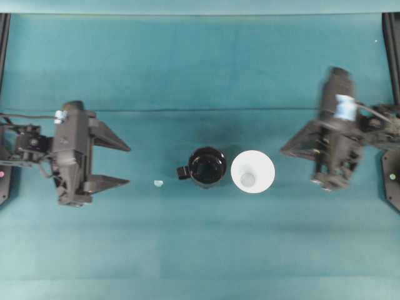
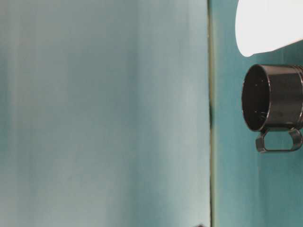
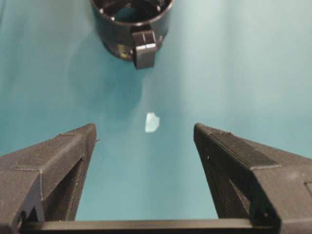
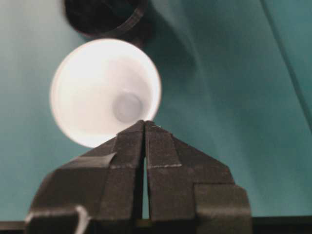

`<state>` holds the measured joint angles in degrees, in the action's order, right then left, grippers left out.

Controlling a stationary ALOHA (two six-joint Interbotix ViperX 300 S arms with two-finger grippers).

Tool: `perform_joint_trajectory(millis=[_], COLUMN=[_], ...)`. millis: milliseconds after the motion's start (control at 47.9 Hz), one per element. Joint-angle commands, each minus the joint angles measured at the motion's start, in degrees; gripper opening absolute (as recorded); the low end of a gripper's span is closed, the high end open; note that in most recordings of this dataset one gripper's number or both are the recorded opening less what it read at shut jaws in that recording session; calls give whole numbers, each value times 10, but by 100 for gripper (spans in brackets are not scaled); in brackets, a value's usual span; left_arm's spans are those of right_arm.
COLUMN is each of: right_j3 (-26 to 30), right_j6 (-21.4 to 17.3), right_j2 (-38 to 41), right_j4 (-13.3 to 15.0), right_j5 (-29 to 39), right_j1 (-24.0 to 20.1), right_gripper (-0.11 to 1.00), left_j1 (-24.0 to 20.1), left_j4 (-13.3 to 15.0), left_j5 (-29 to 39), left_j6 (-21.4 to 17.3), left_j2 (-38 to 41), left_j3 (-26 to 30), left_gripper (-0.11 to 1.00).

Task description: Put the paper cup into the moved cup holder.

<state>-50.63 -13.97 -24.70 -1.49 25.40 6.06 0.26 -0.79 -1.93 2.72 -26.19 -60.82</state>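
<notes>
Right end effector (image 4: 145,127): fingers pressed together, holding nothing, nearer arm to the paper cup (image 1: 252,171). The paper cup stands upright on the desk (image 1: 200,250), mouth up, just ahead of that end effector. Beyond the cup, just beside it, stands the cup holder (image 1: 207,167). Left end effector (image 1: 122,164): fingers spread apart, empty, well apart from the cup.

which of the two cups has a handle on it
The cup holder, the glossy black one, has a small side handle pointing toward the left gripper. The white paper cup beside it has none.
</notes>
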Motion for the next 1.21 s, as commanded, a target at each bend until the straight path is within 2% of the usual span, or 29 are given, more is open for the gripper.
perform_joint_trajectory(millis=[0,104,188,334,417,793,1189], right_j3=[44,83,101,117,123,144,150], right_j6=[-11,-13,-15,-16,-17,-47,-48], right_j2=[35,73,93,115,127,212,250], right_j4=[-1,-1,-1,-1,-1,1,2], right_j5=[33,67,91,113,113,109,109], right_j1=[3,4,6,6,6,6,14], right_gripper=[11,25,44,84,97,95,95], left_j1=[2,1,1,1,2,1,2], left_j4=[0,0,0,-1,-1,0,-1], left_j5=[-1,-1,-1,-1,-2,-1,-1], left_j6=[1,1,1,1,1,1,1], left_j2=[-18,-29,-34,-33,-33,-32,-30], left_j3=[-3,-8,-11,-11,-11,-10,-11], left_gripper=[83,83,83,83,83,83,83])
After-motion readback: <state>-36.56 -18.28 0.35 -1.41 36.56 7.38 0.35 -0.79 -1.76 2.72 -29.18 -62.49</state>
